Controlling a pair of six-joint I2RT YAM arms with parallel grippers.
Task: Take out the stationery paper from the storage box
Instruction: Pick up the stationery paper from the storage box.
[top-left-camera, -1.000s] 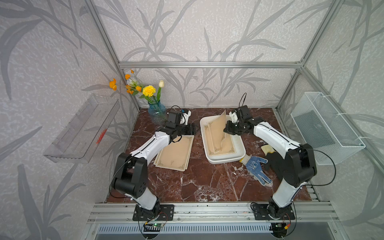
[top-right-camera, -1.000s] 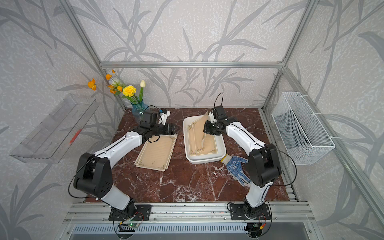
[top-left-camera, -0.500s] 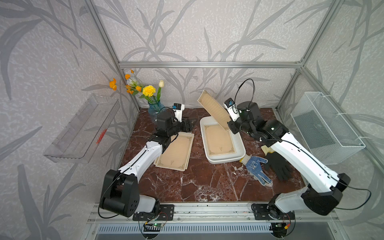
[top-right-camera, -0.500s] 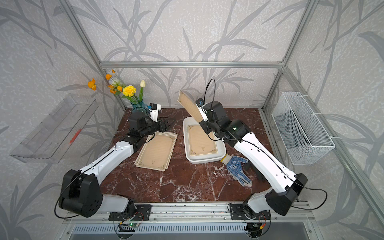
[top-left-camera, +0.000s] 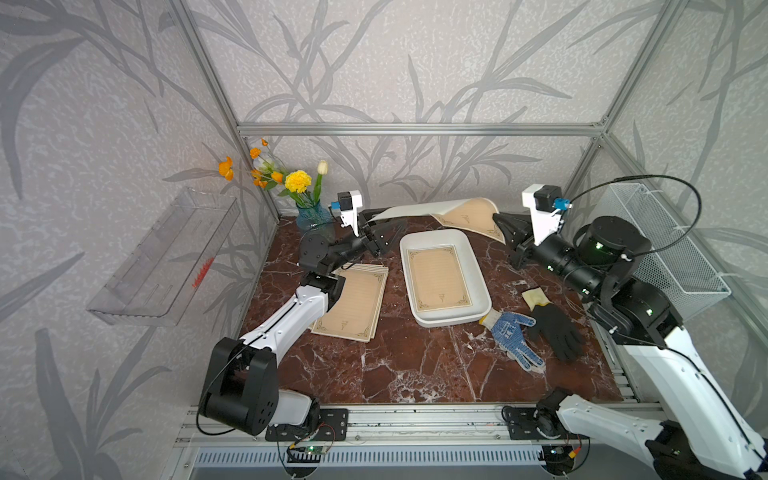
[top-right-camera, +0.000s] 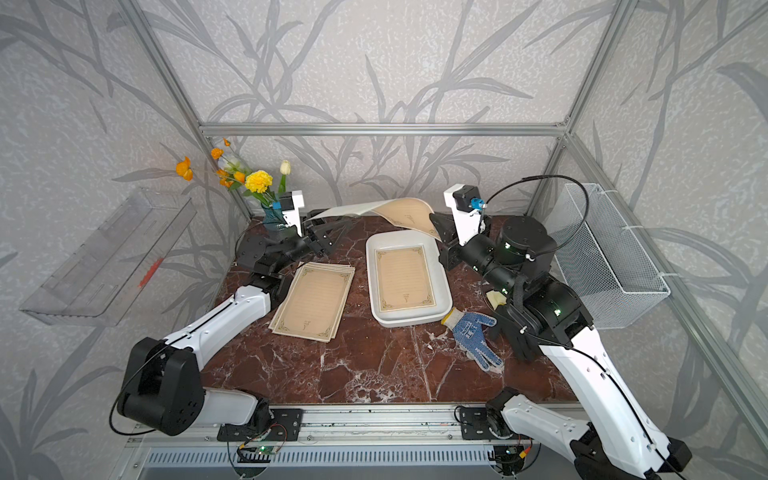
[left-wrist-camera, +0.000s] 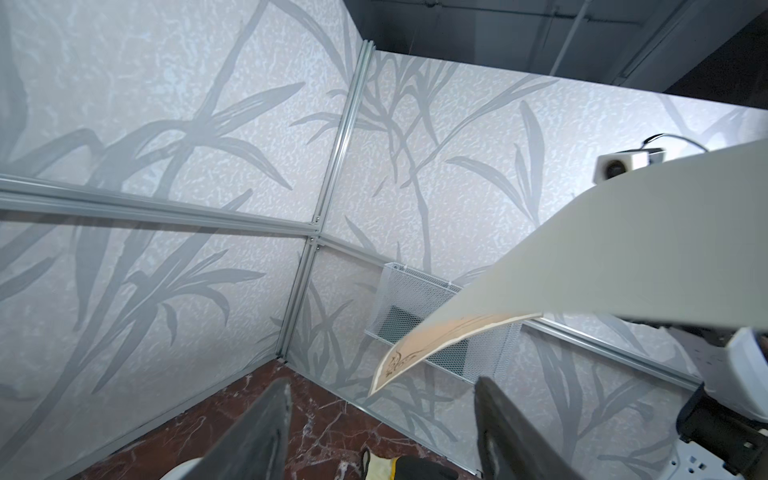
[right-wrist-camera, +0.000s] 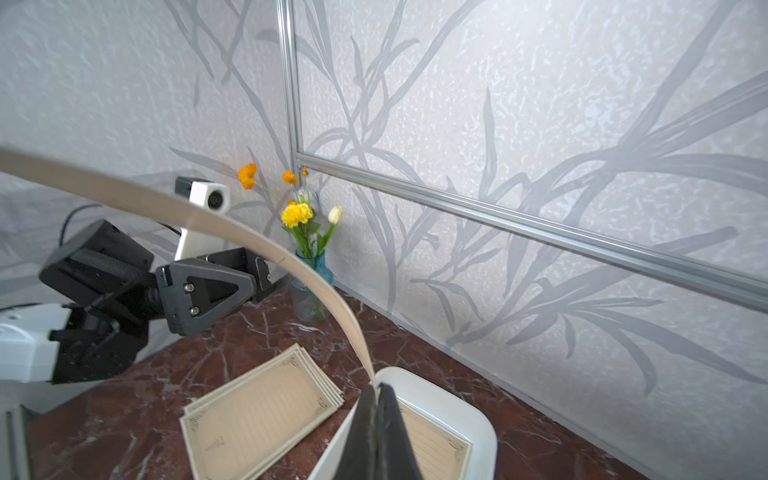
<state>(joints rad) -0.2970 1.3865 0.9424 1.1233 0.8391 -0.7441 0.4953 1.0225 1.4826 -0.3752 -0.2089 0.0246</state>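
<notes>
Hold right tool (right-wrist-camera: 377, 392) pinched shut on the arched stationery paper (top-left-camera: 465, 214); feed its free end into the gaping, empty left tool (left-wrist-camera: 382, 386) before releasing above the storage box (top-left-camera: 432, 239).

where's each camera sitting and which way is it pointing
Top views: high at the front, looking down and back over the marble table; both arms show, right tool pinching the lifted sheet, left tool open.
Left wrist: on the left arm, looking up toward the wire basket corner; its open fingers show.
Right wrist: on the right arm, looking toward the flower vase past its shut tool; the left tool shows too.
Shared: both wrist views catch the lifted sheet; right wrist and top views, the storage box.
</notes>
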